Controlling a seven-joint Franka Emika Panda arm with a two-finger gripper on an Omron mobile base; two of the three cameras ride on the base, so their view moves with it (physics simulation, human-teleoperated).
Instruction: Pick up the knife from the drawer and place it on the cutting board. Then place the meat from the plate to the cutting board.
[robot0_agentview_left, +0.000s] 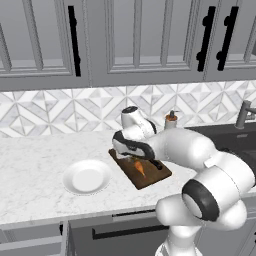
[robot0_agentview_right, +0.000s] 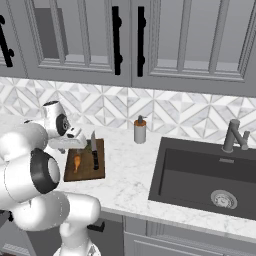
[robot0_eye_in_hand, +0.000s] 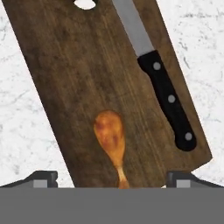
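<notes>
Gripper (robot0_eye_in_hand: 112, 178) jaws wide, holding nothing, above orange-brown drumstick meat (robot0_eye_in_hand: 111, 139) on dark brown wooden cutting board (robot0_eye_in_hand: 83, 87); black-handled knife (robot0_eye_in_hand: 155, 70) alongside, blade tip cut off; round white plate (robot0_agentview_left: 86, 177) bare; board partly hidden by arm in left base view.

Left base view: camera sits behind the arm on its left, raised, facing forward and down across the marble desk (robot0_agentview_left: 35, 170) toward the tiled wall and grey cabinets, at middle range; the arm rises from lower right. Right base view: same height and tilt from behind the arm's right, arm at lower left, taking in the dark sink (robot0_agentview_right: 205, 175) further right; both share the desk, wall, soap bottle (robot0_agentview_left: 171, 120) and cutting board (robot0_agentview_left: 150, 176). Hand view: camera looks straight down, close over the cutting board, where the knife (robot0_eye_in_hand: 168, 103) and meat (robot0_eye_in_hand: 110, 135) lie.
</notes>
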